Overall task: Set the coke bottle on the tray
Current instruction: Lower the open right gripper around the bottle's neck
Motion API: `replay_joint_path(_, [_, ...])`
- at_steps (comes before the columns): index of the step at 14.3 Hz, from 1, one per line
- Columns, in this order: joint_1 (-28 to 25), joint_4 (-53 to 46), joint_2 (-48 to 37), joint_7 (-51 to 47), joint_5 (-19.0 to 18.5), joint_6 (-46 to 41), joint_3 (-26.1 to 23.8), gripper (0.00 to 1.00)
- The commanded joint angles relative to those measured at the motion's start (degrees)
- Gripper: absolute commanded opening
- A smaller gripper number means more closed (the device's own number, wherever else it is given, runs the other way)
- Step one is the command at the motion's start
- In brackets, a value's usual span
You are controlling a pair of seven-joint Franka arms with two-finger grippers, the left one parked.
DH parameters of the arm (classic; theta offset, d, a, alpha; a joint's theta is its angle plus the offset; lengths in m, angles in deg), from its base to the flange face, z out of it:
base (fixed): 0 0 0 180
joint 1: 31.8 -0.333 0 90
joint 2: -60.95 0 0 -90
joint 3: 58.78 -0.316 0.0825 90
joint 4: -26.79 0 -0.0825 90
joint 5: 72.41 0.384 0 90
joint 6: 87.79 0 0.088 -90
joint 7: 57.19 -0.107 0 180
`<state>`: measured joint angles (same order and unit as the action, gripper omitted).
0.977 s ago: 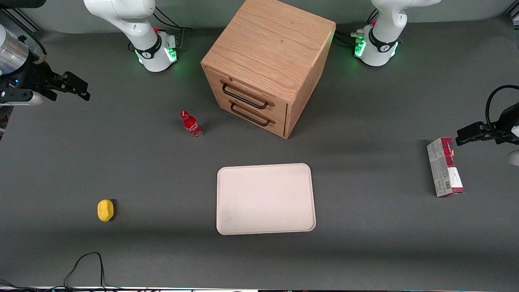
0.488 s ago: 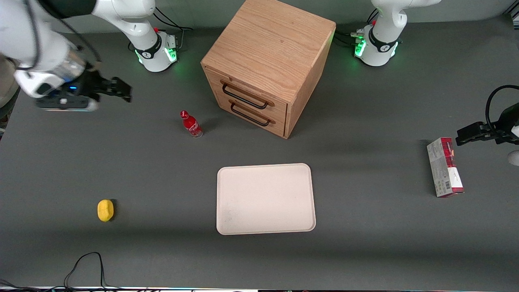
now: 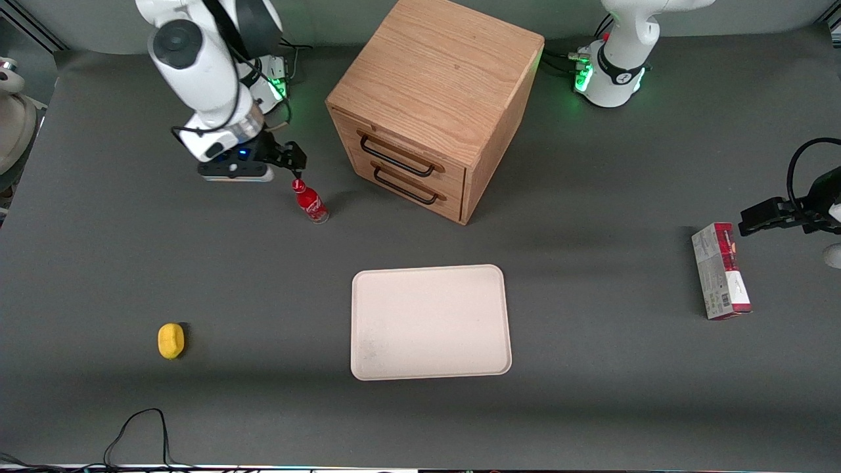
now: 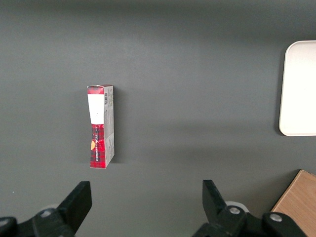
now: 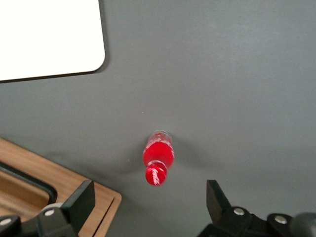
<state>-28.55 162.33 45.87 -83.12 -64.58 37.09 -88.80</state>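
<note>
The coke bottle (image 3: 310,202) is small, red, with a red cap and a clear base. It stands upright on the grey table, beside the wooden cabinet and farther from the front camera than the tray (image 3: 430,322). The tray is cream-white and bare. My right gripper (image 3: 294,161) hangs above the table just over the bottle's cap, a little farther from the front camera than the bottle. In the right wrist view the gripper (image 5: 149,197) is open and empty, with the bottle (image 5: 158,158) below it between the two fingers' lines. The tray's corner (image 5: 49,34) shows there too.
A wooden cabinet (image 3: 433,98) with two black-handled drawers stands close beside the bottle; its corner shows in the right wrist view (image 5: 44,182). A red-and-grey carton (image 3: 721,270) lies toward the parked arm's end. A yellow object (image 3: 171,341) and a black cable (image 3: 141,427) lie nearer the front camera.
My right arm has swung in from the working arm's end of the table to a place over the bottle. The bottle and tray have not moved.
</note>
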Motion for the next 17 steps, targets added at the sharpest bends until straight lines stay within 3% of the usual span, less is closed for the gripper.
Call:
replay_joint_path(1, [0.3,5.2,1.5,-0.4,1.6,8.4,-0.6,1.00])
replay_joint_path(4, [0.1,8.8,5.6,-0.6,1.6,15.2,-0.7,1.00])
replay_joint_path(9, [0.0,8.8,7.3,-0.7,1.6,14.2,-2.1,0.97])
replay_joint_path(11, [-0.3,8.8,7.3,-0.7,1.6,12.8,-2.1,0.84])
replay_joint_path(15, [0.1,8.7,7.3,0.2,1.5,12.5,-2.1,0.35])
replay_joint_path(17, [0.1,8.2,7.3,0.3,1.5,12.4,-2.1,0.21])
